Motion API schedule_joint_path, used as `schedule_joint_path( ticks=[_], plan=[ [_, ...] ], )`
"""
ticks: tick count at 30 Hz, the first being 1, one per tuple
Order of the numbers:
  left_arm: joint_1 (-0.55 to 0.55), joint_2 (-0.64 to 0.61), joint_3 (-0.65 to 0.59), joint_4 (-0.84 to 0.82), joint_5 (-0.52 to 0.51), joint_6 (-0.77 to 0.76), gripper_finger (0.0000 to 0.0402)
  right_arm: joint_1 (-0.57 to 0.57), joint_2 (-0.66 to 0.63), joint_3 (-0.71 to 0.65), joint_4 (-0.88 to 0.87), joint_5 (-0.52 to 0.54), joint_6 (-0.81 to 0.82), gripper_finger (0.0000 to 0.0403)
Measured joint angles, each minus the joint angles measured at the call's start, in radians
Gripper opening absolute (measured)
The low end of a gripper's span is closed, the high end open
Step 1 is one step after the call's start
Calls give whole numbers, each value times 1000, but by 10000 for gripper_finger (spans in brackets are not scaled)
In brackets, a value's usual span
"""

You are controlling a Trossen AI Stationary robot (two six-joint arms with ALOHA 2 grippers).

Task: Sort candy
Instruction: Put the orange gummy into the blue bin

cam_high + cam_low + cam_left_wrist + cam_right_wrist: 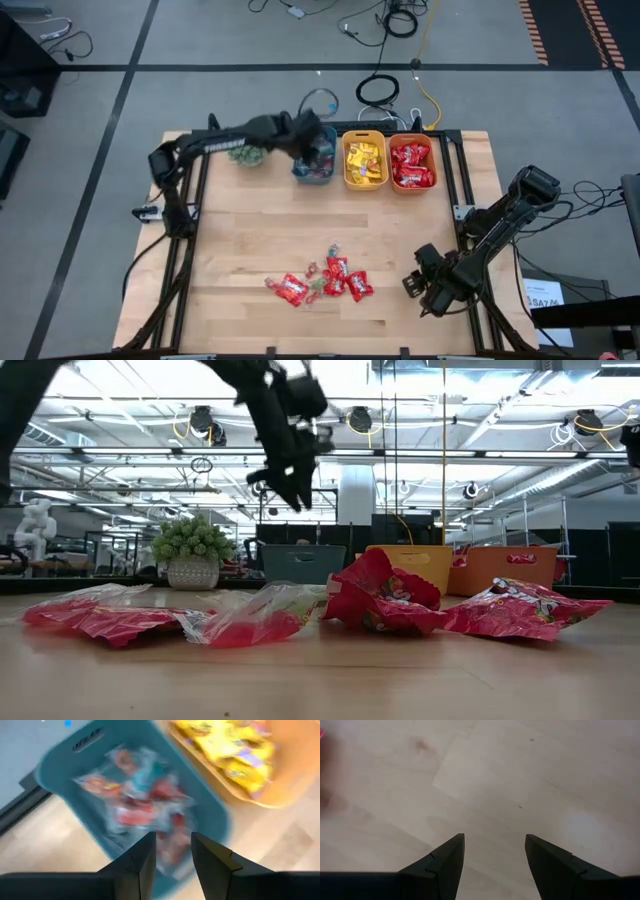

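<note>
A pile of shiny red candy packets [325,280] lies on the wooden table near its near edge, and fills the foreground of the low view [385,600]. My left gripper [318,150] hovers above the teal bin [300,172], open and holding nothing [172,851]. That bin [210,815] holds mixed small sweets [142,800]. The low view shows the left gripper [298,488] raised well above the bins. My right gripper [422,283] is open, low over bare table to the right of the pile [495,851].
The yellow bin [365,162] holds yellow packets and the orange bin [412,165] holds red packets, both in a row with the teal bin at the far edge. A small green plant [245,155] stands left of the teal bin. Bare wood lies between bins and pile.
</note>
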Motion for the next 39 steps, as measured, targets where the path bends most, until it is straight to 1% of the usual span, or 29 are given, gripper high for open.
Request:
schedule_joint_path(
  ticks=[2,4,9,17,20,23,25,28,31,33,36,39],
  plan=[
    [-71,-52,-50,9,-38,-46,132,0,0,0,8,0,-50,201],
    [-144,-92,-108,46,-44,-104,132,0,0,0,18,-1,-98,201],
    [-331,-160,-229,126,-98,-301,132,2,0,0,42,-1,-211,201],
    [-640,-164,-311,125,-205,-624,132,7,0,0,76,-1,-297,201],
    [-737,-163,-329,119,-226,-701,132,6,0,0,113,-1,-322,201],
    [-817,-164,-337,119,-224,-698,132,7,0,0,148,-1,-353,201],
    [-860,-163,-349,118,-205,-702,132,7,0,0,161,0,-363,201],
    [-912,-163,-368,110,-196,-773,132,7,0,0,172,0,-363,201],
    [-969,-163,-382,49,-197,-815,132,7,0,0,195,0,-363,201],
    [-1011,-163,-385,11,-192,-788,132,7,0,0,207,0,-364,201],
    [-1058,-161,-391,-54,-185,-680,132,7,0,0,214,1,-364,201],
    [-1077,-158,-410,-53,-185,-609,132,7,0,0,214,1,-367,201]
  ],
)
